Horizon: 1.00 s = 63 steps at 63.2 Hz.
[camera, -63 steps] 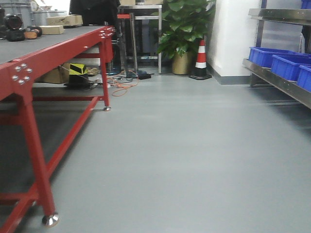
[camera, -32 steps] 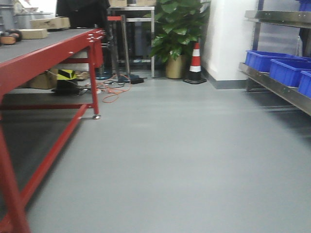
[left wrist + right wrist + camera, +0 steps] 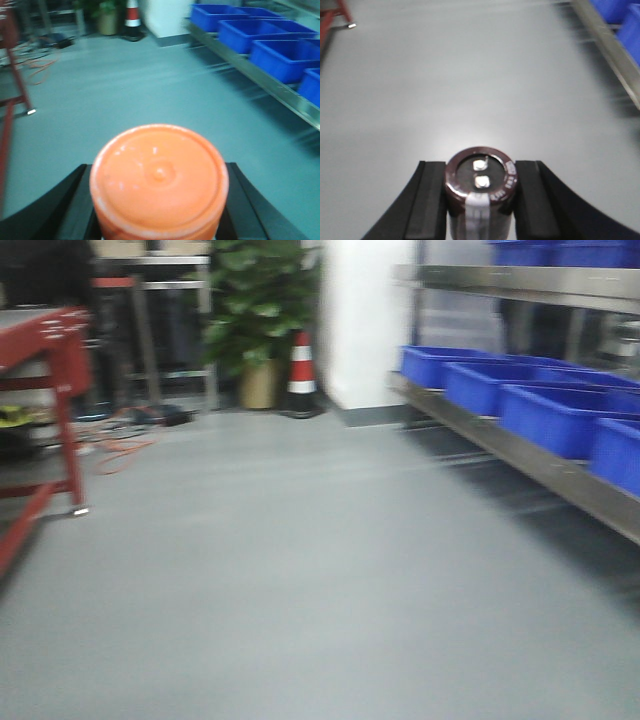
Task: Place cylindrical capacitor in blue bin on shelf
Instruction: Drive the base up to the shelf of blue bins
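Note:
My right gripper (image 3: pixel 480 167) is shut on the cylindrical capacitor (image 3: pixel 481 182), a dark brown can with two metal terminals on top and a grey stripe down its side. In the left wrist view, my left gripper (image 3: pixel 158 170) is shut on an orange cylinder (image 3: pixel 159 187), seen end-on between the black fingers (image 3: pixel 75 200). The shelf (image 3: pixel 520 455) of shiny steel beams runs along the right, with a row of blue bins (image 3: pixel 555 415) on its lower level. The blue bins (image 3: pixel 280 57) are ahead and to the right of both grippers, across open grey floor.
A red worktable (image 3: pixel 55 350) stands at the far left, with orange cable (image 3: pixel 115 445) on the floor beside it. A striped traffic cone (image 3: pixel 301 370), a potted plant (image 3: pixel 255 300) and a white pillar (image 3: pixel 365 320) stand at the back.
The front view has swung to the right. The red worktable has slid almost out at the left, and the shelf with its blue bins now fills more of the right side.

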Motion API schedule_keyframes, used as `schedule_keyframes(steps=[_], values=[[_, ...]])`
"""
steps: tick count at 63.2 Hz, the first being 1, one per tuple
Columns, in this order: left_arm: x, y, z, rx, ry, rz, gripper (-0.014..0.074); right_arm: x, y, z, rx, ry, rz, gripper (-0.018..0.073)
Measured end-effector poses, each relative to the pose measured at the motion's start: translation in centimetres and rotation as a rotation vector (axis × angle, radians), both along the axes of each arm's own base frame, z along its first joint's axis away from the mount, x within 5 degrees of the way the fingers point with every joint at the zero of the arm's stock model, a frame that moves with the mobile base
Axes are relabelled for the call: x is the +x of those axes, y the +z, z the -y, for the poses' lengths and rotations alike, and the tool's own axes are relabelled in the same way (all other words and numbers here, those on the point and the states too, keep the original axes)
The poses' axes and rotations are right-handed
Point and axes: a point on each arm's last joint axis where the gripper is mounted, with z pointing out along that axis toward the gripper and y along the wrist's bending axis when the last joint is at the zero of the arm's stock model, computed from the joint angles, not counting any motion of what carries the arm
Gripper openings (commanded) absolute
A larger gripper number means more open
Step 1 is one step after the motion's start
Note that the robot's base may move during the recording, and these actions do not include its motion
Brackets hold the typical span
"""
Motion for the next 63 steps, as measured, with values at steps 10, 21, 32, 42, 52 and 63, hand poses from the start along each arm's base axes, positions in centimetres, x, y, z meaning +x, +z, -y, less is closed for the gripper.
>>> schedule_keyframes(steps=[10,21,32,42,52,63], values=[[0.0,0.0,0.0,0.0,0.0,0.0,-0.0111,0.0,0.0,0.0,0.0,0.0,0.0,-0.0162],[0.0,0.0,0.0,0.0,0.0,0.0,-0.0111,0.0,0.0,0.0,0.0,0.0,0.0,-0.0162],[0.0,0.01,0.0,0.0,0.0,0.001,-0.0111,0.0,0.0,0.0,0.0,0.0,0.0,-0.0162],[0.0,0.01,0.0,0.0,0.0,0.001,-0.0111,0.0,0.0,0.0,0.0,0.0,0.0,-0.0162],[0.0,0.01,0.0,0.0,0.0,0.001,-0.0111,0.0,0.0,0.0,0.0,0.0,0.0,-0.0162],[0.0,0.01,0.0,0.0,0.0,0.001,-0.0111,0.0,0.0,0.0,0.0,0.0,0.0,-0.0162]])
